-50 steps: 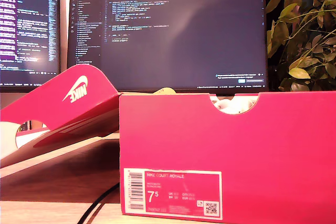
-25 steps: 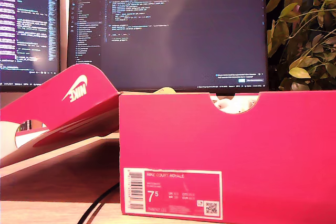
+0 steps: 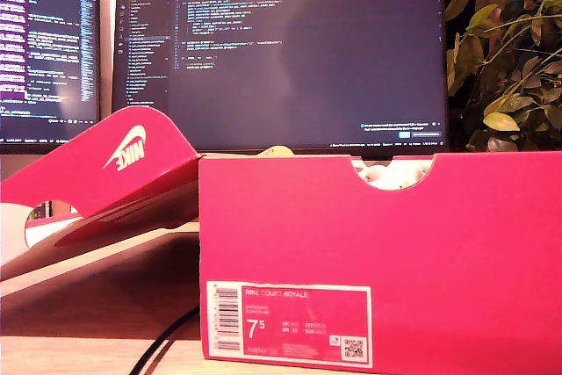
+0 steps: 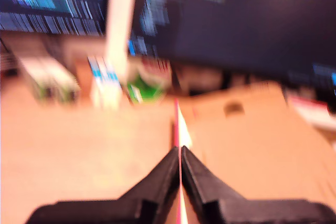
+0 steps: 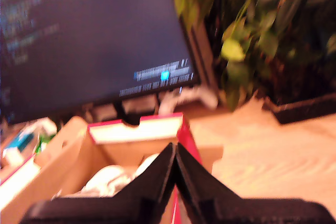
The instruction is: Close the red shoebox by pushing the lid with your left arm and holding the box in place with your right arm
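Red shoebox (image 3: 378, 252) stood end-on, label "NIKE COURT ROYALE 7.5". Lid (image 3: 123, 177) hung open, frame left. My first gripper (image 4: 179, 153) pinched lid edge; my second gripper (image 5: 175, 153) pinched box wall.

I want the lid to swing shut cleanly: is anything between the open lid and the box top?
Mostly clear. The red cardboard lid stands open at the exterior view's left. Only a small pale tip pokes just above the rim of the red cardboard shoebox and might catch it.
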